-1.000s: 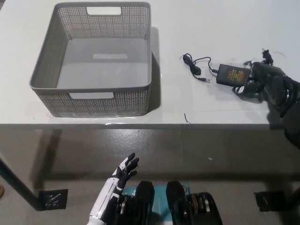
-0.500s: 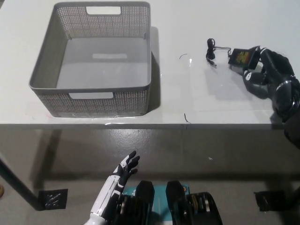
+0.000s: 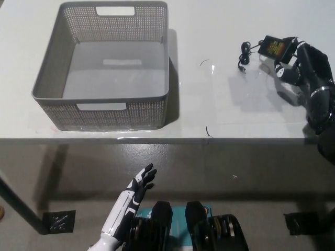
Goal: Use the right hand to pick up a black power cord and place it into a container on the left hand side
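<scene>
One grey perforated plastic basket [image 3: 102, 73] is sitting on one white bench [image 3: 220, 104], one black power cord with its brick adapter [image 3: 264, 48] is showing, and two robot hands are showing: one white [image 3: 142, 181], one black [image 3: 301, 60]

The black right arm comes in from the right edge and reaches up over the far right part of the table [image 3: 220, 110]. Its right hand [image 3: 298, 60] is raised at the end of a bent wrist, fingers [image 3: 285, 70] curled and closed around the black power cord [image 3: 272, 47], gripping the block-shaped end while the thin lead hangs from it toward the left. The white left hand [image 3: 140, 184] rests low at the lower left, below the table's front edge, forearm angled up and to the right, fingers spread apart and holding nothing.
</scene>
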`<state>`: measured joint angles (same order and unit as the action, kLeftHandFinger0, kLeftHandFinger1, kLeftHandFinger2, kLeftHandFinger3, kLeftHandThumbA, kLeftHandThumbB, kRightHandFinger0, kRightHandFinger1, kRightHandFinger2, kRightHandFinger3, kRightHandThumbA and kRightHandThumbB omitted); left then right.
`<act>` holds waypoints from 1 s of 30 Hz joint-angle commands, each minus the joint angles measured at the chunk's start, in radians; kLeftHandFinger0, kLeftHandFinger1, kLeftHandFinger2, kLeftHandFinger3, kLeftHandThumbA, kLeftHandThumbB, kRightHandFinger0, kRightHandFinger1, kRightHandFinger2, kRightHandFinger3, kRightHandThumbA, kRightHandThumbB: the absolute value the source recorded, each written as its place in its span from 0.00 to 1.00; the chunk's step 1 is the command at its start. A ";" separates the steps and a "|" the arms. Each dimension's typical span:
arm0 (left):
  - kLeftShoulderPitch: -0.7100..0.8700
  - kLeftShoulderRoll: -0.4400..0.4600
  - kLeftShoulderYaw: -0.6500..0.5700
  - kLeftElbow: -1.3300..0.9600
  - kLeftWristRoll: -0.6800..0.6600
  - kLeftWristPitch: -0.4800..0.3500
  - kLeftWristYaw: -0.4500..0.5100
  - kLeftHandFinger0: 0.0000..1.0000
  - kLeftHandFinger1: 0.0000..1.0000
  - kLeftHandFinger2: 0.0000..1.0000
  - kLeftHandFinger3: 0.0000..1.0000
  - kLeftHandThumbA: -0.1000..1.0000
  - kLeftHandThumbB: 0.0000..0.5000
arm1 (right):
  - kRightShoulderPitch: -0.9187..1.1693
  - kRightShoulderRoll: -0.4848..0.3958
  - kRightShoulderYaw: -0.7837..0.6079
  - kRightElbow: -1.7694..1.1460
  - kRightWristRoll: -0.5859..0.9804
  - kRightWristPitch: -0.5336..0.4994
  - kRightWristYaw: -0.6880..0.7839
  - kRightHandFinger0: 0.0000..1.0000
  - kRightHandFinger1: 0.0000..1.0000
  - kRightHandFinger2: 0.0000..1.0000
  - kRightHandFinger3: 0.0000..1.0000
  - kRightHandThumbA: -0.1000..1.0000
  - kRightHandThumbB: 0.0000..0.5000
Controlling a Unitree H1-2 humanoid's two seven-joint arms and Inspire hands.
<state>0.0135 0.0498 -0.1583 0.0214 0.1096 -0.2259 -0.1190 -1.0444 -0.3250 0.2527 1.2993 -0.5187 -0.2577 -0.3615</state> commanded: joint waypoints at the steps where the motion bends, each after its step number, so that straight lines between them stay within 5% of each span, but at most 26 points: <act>1: -0.016 0.003 0.000 -0.011 0.004 -0.010 0.001 1.00 1.00 1.00 1.00 1.00 0.37 | -0.088 -0.009 -0.043 -0.070 0.053 -0.098 -0.103 0.00 0.35 0.77 0.80 0.00 0.33; 7: -0.013 0.003 0.000 -0.017 0.015 -0.002 0.004 1.00 1.00 1.00 1.00 1.00 0.42 | -0.121 0.005 -0.074 -0.202 0.068 -0.083 -0.102 0.00 0.32 0.72 0.85 0.00 0.25; 16: -0.002 0.003 -0.003 -0.015 0.012 -0.021 0.003 1.00 1.00 1.00 1.00 1.00 0.33 | -0.129 0.059 -0.073 -0.427 0.055 -0.027 -0.044 0.00 0.36 0.73 0.85 0.00 0.29; 26: 0.034 0.004 -0.002 -0.044 0.026 0.025 0.006 1.00 1.00 1.00 1.00 1.00 0.49 | -0.137 0.154 -0.048 -0.517 0.039 -0.041 -0.030 0.00 0.40 0.73 0.83 0.00 0.30; 30: 0.042 0.005 -0.007 -0.050 0.025 0.021 0.001 1.00 1.00 1.00 1.00 1.00 0.43 | -0.131 0.195 -0.035 -0.559 0.028 -0.023 -0.017 0.00 0.40 0.73 0.83 0.00 0.31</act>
<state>0.0497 0.0519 -0.1582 0.0048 0.1239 -0.2066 -0.1188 -1.0983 -0.1634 0.2060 0.8165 -0.4836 -0.2796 -0.3962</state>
